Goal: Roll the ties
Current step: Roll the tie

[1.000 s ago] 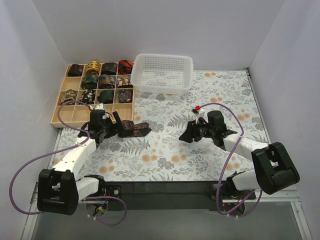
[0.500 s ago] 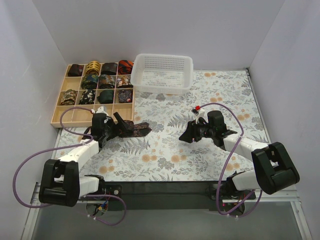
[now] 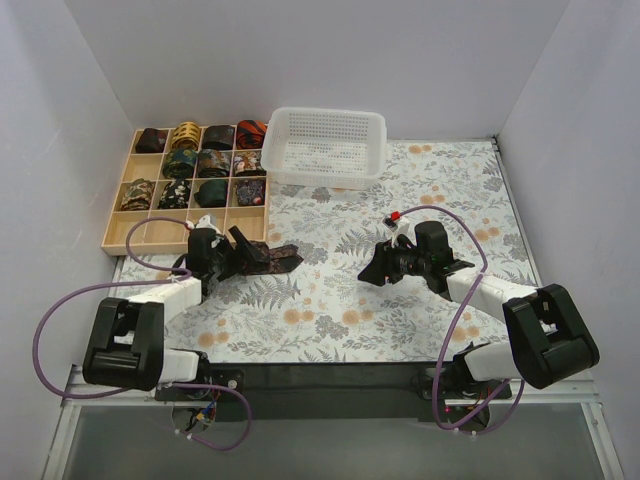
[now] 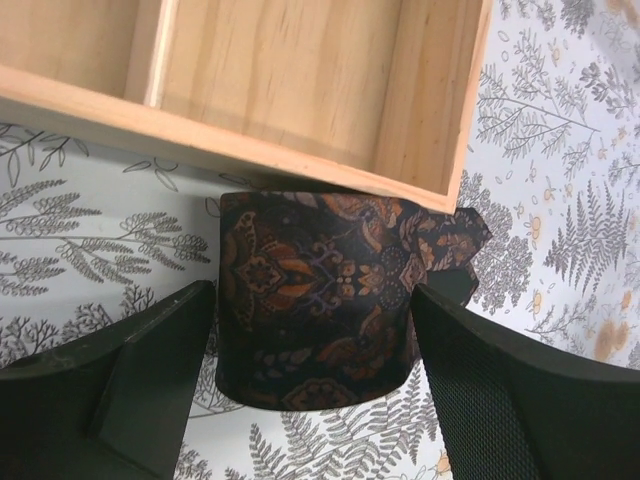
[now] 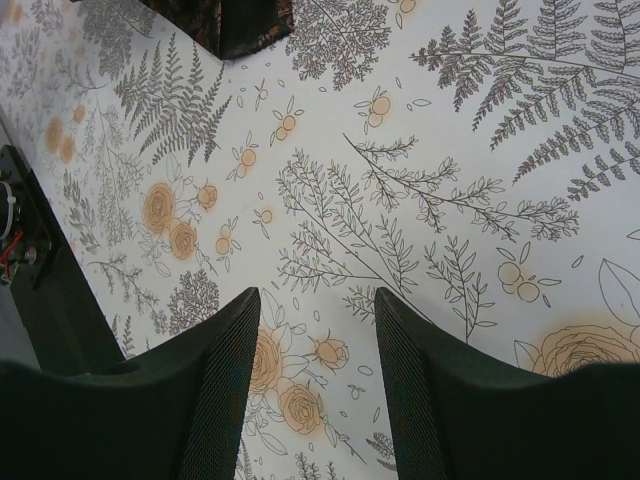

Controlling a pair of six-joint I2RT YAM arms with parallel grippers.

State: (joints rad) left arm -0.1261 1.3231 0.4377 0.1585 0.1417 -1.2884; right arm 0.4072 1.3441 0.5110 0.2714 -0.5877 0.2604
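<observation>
A rolled tie [image 4: 315, 300], dark with an orange paisley print, lies on the floral cloth against the corner of the wooden tray [image 4: 300, 80]. Its loose end sticks out on the right. My left gripper [image 4: 312, 295] straddles the coil, one finger close to each side, and stands open. In the top view the tie [image 3: 268, 257] lies just right of the left gripper [image 3: 235, 256]. My right gripper [image 3: 375, 270] hovers open over the middle of the cloth with nothing in it [image 5: 318, 330]. A corner of the tie [image 5: 235, 25] shows at the top of the right wrist view.
The gridded tray [image 3: 150, 232] at the back left holds several rolled ties [image 3: 200, 160] in its far compartments; its near row shows bare wood. A white mesh basket [image 3: 325, 145] stands at the back centre. White walls close in both sides.
My left gripper's jaws have narrowed around the coil and the left arm has moved its elbow forward. The right arm has not moved.
</observation>
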